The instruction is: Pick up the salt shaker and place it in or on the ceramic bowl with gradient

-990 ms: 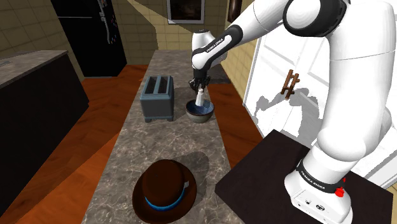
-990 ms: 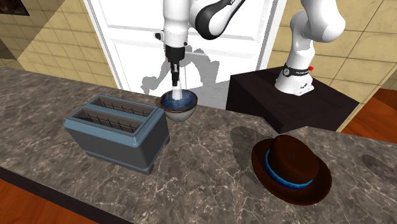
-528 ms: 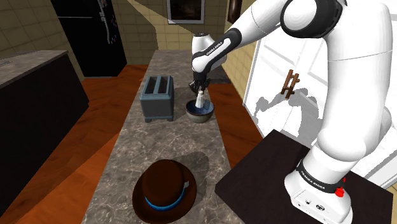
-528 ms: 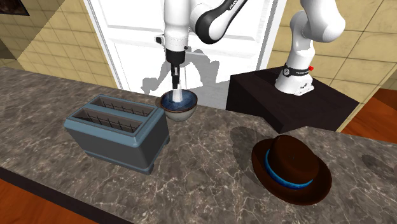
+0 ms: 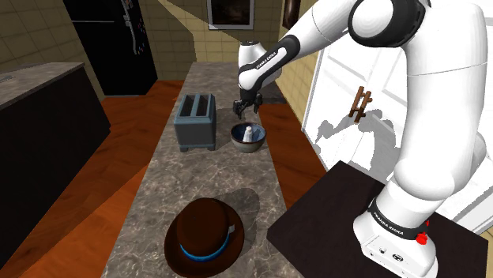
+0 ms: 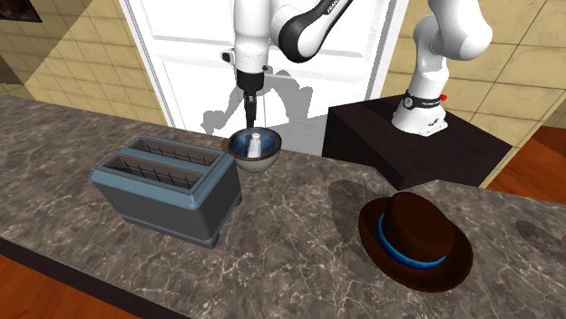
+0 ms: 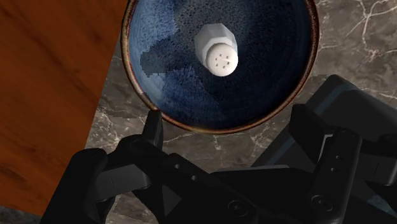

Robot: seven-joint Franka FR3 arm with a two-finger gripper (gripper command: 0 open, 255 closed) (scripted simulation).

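Note:
The white salt shaker point(image 5: 247, 133) point(image 6: 256, 145) stands upright inside the ceramic bowl point(image 5: 255, 147) point(image 6: 259, 165), which is blue inside with a brown rim. My gripper point(image 5: 247, 109) point(image 6: 248, 116) hangs just above the bowl, open and touching nothing. In the wrist view the shaker's point(image 7: 219, 51) holed cap faces me from the bowl's point(image 7: 273, 70) blue floor, beyond my gripper point(image 7: 226, 124), whose fingers stand well apart.
A grey-blue toaster point(image 5: 196, 121) point(image 6: 168, 186) stands close beside the bowl on the marble counter point(image 5: 158, 189). A brown hat with a blue band point(image 5: 204, 235) point(image 6: 414, 240) lies nearer the stand point(image 5: 332, 213). White doors rise behind the counter.
The fingers have opened and let go of the salt shaker, which has dropped from between them into the bowl. The arm has barely moved.

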